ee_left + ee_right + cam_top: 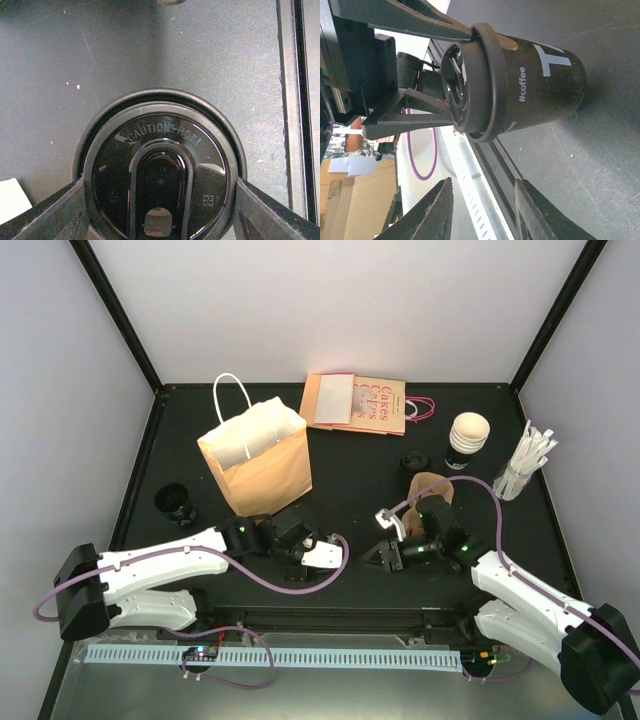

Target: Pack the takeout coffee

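On the black tabletop, the fingers of the left gripper are clamping the lid of the takeout coffee cup, which is standing near the brown paper bag. The right gripper is hovering beside the cup, its jaws spread and empty.

Small black paper cups: one lidded black paper cup printed "#coffee", one stack of nested black cups showing its cream-white inside, and one dark cup near the table's left edge (too dim to tell whether it is lidded). Two round black plastic lids for certain: one fitted lid and one loose lid. One brown paper bag with white handles. One flat orange paper bag printed "Cakes". One brown moulded-pulp carrier. One bundle of white paper-wrapped straws.
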Robot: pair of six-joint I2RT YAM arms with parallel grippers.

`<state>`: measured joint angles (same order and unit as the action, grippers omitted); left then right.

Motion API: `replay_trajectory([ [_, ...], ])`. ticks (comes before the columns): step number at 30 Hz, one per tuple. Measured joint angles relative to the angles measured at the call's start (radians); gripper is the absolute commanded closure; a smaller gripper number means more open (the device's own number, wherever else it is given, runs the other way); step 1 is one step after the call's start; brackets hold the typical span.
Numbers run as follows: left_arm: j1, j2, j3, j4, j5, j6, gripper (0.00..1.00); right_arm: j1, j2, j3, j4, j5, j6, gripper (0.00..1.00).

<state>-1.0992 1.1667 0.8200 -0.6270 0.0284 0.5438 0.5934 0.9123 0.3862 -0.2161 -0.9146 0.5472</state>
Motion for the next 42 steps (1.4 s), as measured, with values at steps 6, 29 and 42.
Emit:
replay_trajectory([
  [6, -0.002, 0.019, 0.0, 0.001, 0.0, 0.0, 0.42, 0.008, 0.018, 0.0, 0.02, 0.0, 0.01, 0.66],
  [29, 0.033, 0.073, 0.031, 0.01, 0.102, -0.088, 0.43, 0.079, 0.161, 0.129, 0.048, 0.151, 0.027, 0.72],
  [42, 0.033, 0.089, 0.03, 0.02, 0.119, -0.089, 0.43, 0.079, 0.196, 0.114, 0.04, 0.144, 0.012, 0.72],
])
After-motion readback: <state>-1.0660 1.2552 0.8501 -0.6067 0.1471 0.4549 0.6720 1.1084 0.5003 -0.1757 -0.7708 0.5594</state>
